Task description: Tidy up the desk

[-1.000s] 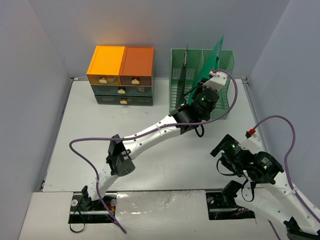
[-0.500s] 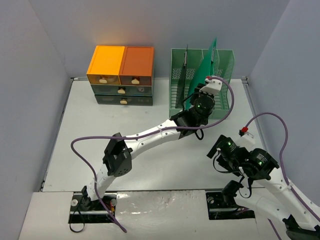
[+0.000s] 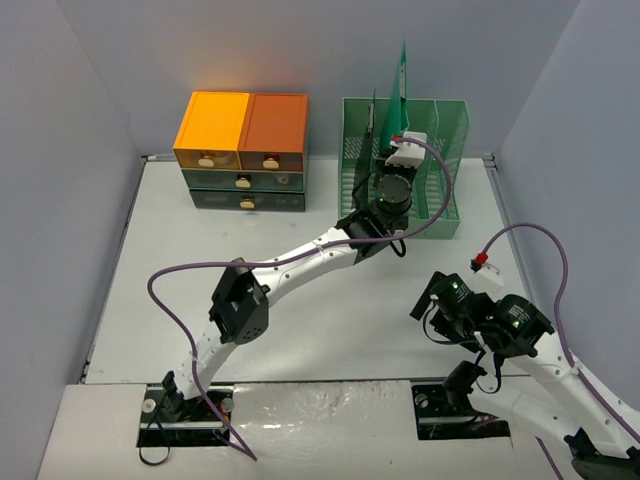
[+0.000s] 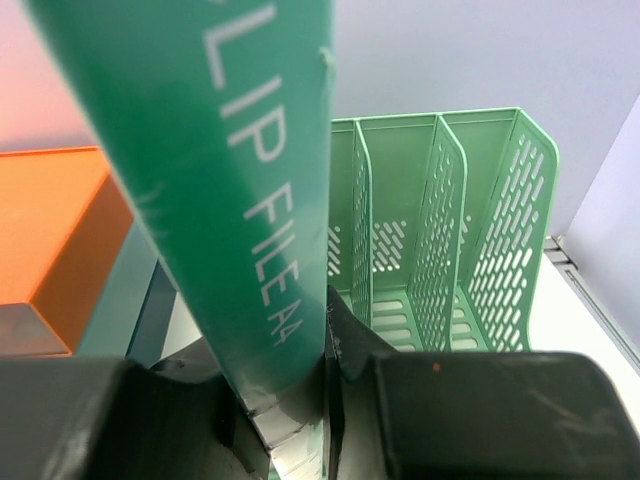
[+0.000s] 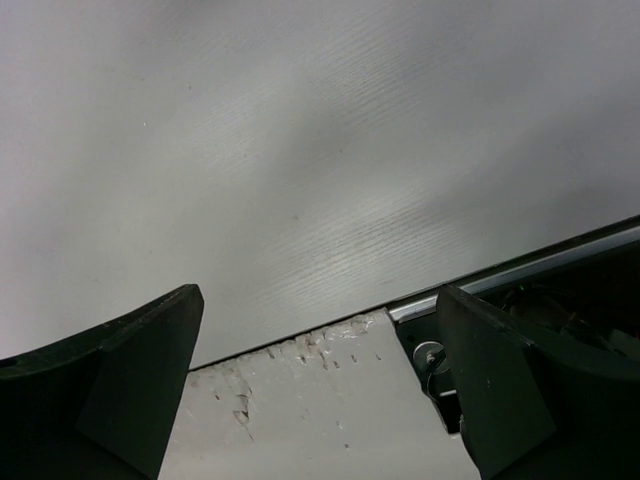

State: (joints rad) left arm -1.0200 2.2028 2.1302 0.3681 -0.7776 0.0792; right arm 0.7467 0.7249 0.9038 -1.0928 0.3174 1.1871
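The desk (image 3: 200, 270) is a white tabletop between grey-lilac walls. My left gripper (image 3: 398, 140) reaches to the back, shut on the lower edge of a dark green clip file folder (image 3: 403, 72) that stands nearly upright over the left slots of the green file rack (image 3: 445, 190). In the left wrist view the folder (image 4: 240, 150) fills the left half, pinched at my left gripper (image 4: 325, 400), with the rack (image 4: 440, 230) just beyond. My right gripper (image 3: 435, 312) hovers open over the desk's front right, nothing between its fingers (image 5: 130, 370). The desk (image 5: 300, 150) lies below it.
An orange-topped drawer unit (image 3: 243, 150) stands at the back left, beside the rack. A thin dark sheet (image 3: 372, 120) stands in the rack's left slot. A metal rail and a scuffed ledge (image 5: 330, 400) mark the desk's near edge.
My left gripper swung the folder leftwards, from leaning right over the rack's right side to nearly upright over its left slots. My right arm drifted slightly left, still open.
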